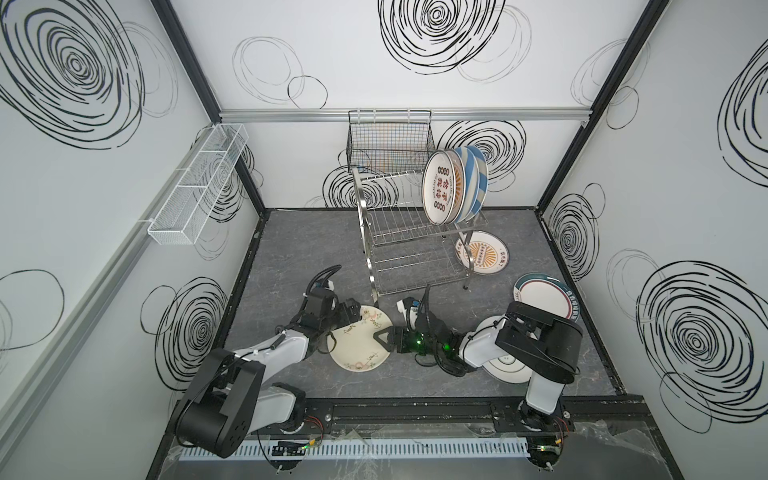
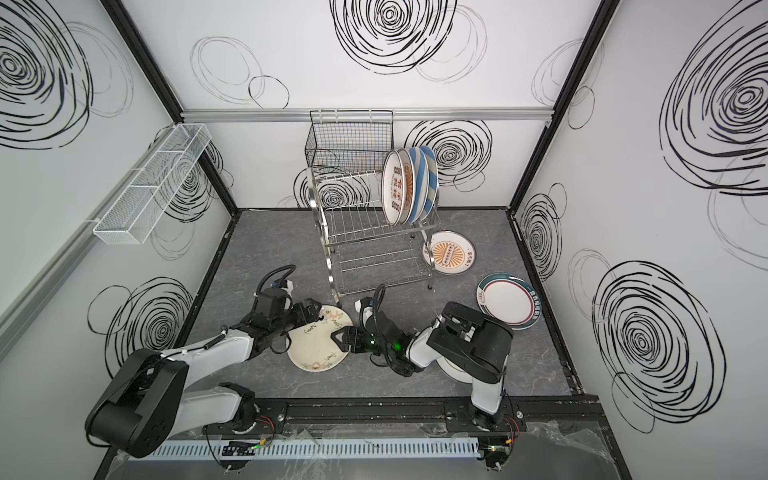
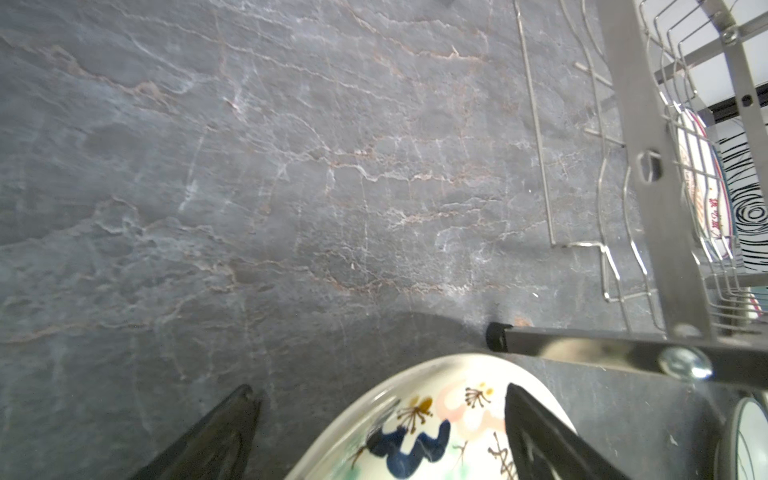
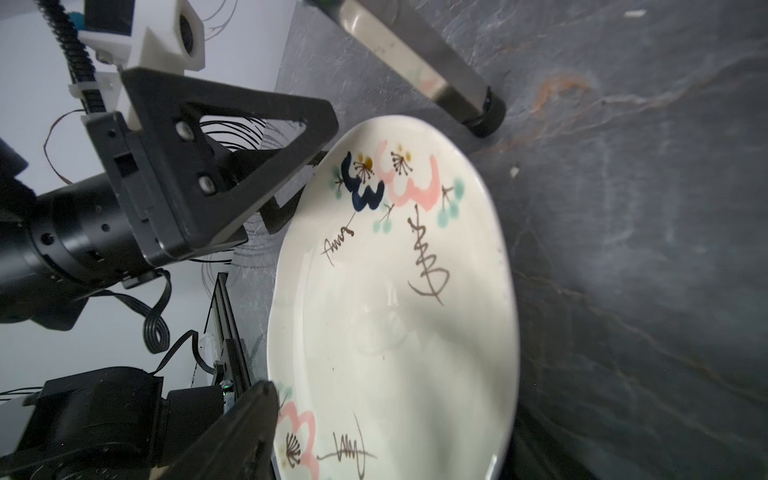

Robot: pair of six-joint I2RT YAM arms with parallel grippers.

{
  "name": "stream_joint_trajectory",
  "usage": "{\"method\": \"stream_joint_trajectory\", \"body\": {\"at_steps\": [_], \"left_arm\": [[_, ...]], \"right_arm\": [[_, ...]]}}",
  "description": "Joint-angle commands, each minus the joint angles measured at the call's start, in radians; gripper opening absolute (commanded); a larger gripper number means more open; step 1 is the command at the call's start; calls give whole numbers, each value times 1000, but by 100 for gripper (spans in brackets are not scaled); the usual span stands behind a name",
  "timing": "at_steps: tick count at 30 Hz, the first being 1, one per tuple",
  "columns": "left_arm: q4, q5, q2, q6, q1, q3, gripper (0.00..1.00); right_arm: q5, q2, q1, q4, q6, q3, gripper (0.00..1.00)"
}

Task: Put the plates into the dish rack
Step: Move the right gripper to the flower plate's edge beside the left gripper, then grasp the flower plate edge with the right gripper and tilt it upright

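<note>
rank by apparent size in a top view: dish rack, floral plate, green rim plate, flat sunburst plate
dish rack
floral plate and green rim plate: about alike
flat sunburst plate: farther, partly hidden

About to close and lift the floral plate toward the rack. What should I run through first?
1. Left gripper fingers straddle the floral plate rim: ok.
2. Left fingers closed on the rim: not ok, open.
3. Right gripper open at the plate's opposite edge: ok.
4. Free slots in the dish rack top tier beside four standing plates: ok.
5. Plate's underside clear of the table: not ok, still on it.
</note>
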Motion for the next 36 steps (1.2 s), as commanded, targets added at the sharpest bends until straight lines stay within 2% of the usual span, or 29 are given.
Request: {"method": "stream_joint_trajectory", "body": {"at_steps": [1, 6, 13, 19, 24, 32, 36], "left_arm": [[-25, 63, 10, -91, -66, -42, 96], [-6, 60, 5, -108, -125, -55, 96], [-17, 53, -69, -133, -141, -101, 96], [-59, 35, -138, -133, -141, -108, 96], [-114, 18, -174, -114, -142, -82, 96], [-163, 0, -213, -96, -141, -73, 96], [-163, 4, -221, -96, -142, -75, 96]], "right_arm": [[7, -12, 2, 35, 16, -25, 79], [3, -3, 0, 26, 17, -30, 78], [22, -28, -2, -14, 18, -41, 68], [57, -81, -5, -62, 16, -61, 59], [84, -109, -6, -127, -5, -56, 46], [126, -144, -13, -260, -59, -37, 38], [138, -163, -19, -281, -67, -39, 28]]}}
